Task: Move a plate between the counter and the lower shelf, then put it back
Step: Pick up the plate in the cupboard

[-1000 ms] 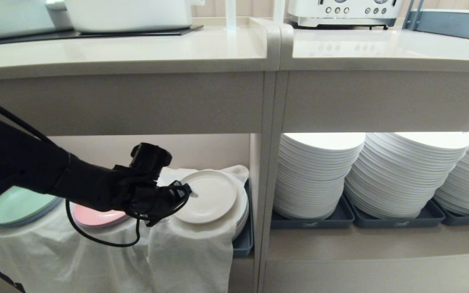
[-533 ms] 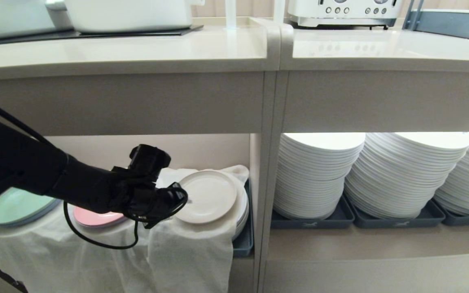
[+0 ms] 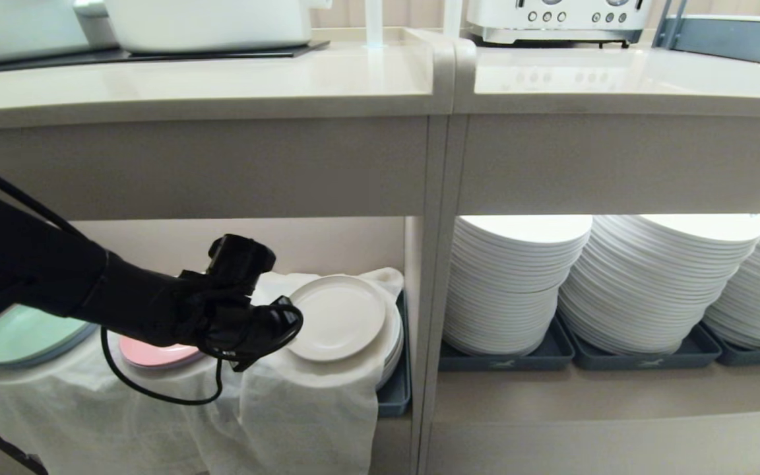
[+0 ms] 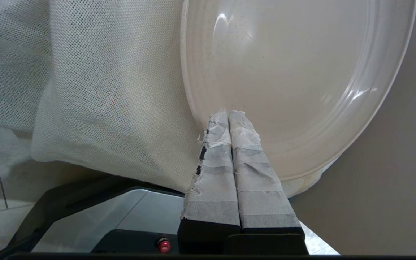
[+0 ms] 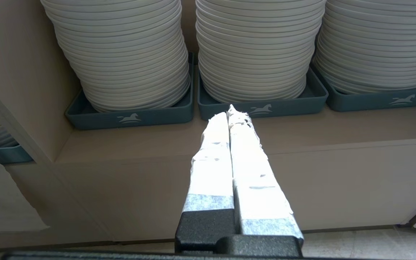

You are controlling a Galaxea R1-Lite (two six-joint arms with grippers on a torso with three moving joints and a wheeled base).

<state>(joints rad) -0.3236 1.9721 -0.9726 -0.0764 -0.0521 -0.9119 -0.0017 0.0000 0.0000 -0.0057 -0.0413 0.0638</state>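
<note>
The cream plate (image 3: 344, 316) lies tilted on the white cloth (image 3: 307, 409) in the lower shelf (image 3: 327, 241), close to the bay's right wall. My left gripper (image 3: 291, 321) is at the plate's left rim. In the left wrist view its taped fingers (image 4: 228, 113) are pressed together, lying over the rim of the plate (image 4: 287, 79) with nothing between them. My right gripper (image 5: 231, 110) is shut and empty, hanging before the neighbouring bay, outside the head view. The counter (image 3: 221, 82) runs above, with a black panel at its back.
A pink plate (image 3: 149, 353) and a mint-green plate (image 3: 24, 336) lie on the cloth, left of the cream plate. Tall white plate stacks (image 3: 518, 284) in grey trays (image 3: 505, 359) fill the right bay. White pots (image 3: 208, 23) and a toaster (image 3: 558, 20) stand on the worktops.
My left gripper's fingers have closed and drawn back a little to the left from the plate's face. The plate stays on the cloth.
</note>
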